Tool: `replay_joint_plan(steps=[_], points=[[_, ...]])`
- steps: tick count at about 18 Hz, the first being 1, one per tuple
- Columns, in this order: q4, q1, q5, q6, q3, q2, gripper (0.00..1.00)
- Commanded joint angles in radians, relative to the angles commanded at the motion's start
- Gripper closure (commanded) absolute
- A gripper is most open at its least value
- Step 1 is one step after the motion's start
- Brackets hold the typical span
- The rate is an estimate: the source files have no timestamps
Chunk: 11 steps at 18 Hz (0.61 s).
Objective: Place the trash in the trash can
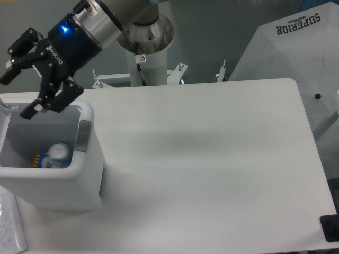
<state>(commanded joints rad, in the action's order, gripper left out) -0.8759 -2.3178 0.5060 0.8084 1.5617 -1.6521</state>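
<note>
The light-grey trash can (69,182) stands at the table's left edge. Inside it, near the bottom, lies the crushed clear bottle (59,152) with its round end facing up, next to a yellow-and-blue packet (38,160). My gripper (17,92) hangs above the can's back left rim, open, with nothing between its black fingers (30,109). The crumpled wrapper with green marks does not show.
The arm's white pedestal (145,50) stands behind the table. A white cover marked SUPERIOR (296,47) sits off the right side. A sheet of paper (9,227) lies at the lower left corner. A dark object (331,227) is at the lower right edge.
</note>
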Motion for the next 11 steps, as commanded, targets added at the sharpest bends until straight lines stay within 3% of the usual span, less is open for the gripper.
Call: replay_joint_plan(steps=[6, 11], points=[[0.0, -0.153, 0.215, 0.014, -0.012, -0.006, 0.0], [-0.002, -0.307, 0.238, 0.005, -0.077, -0.132, 0.0]])
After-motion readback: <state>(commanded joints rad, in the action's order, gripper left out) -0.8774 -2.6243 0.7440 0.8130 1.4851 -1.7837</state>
